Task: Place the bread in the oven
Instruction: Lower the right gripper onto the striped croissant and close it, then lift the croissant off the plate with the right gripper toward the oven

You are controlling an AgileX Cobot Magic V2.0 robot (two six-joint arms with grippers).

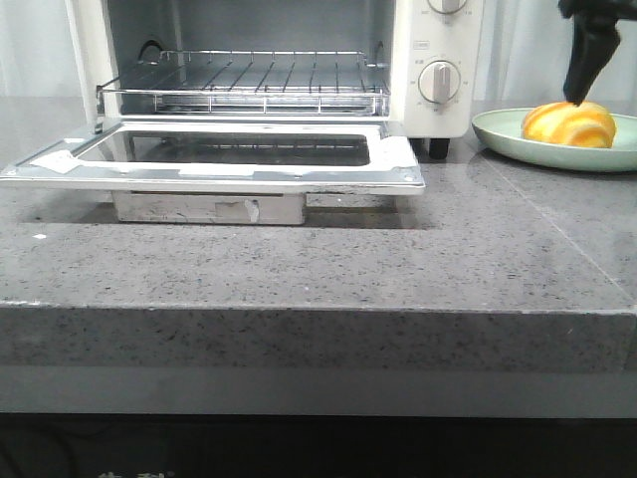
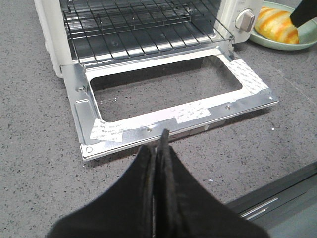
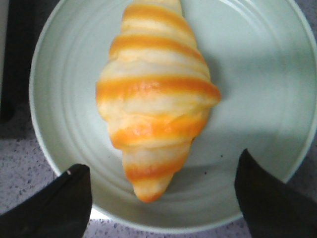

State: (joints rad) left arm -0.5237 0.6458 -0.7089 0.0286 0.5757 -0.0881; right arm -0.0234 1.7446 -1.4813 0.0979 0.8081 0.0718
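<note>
The bread [image 1: 569, 124], a glossy croissant with yellow and orange stripes, lies on a pale green plate [image 1: 498, 129] at the right of the cream-white oven [image 1: 433, 60]. It also shows in the right wrist view [image 3: 156, 99] and in the left wrist view [image 2: 277, 25]. The oven door [image 1: 398, 159] is folded down flat and the wire rack [image 1: 244, 85] is bare. My right gripper [image 3: 161, 191] is open and hangs just above the bread, its fingers [image 3: 59, 203] apart on either side of the bread's near tip. My left gripper [image 2: 159, 148] is shut and empty, in front of the door's edge.
The grey stone counter [image 1: 299, 259] has a front edge close to the camera. The open door [image 2: 163, 89] juts out over the counter, with white tape patches on its frame. Two round dial knobs [image 1: 439, 82] are on the oven's right panel.
</note>
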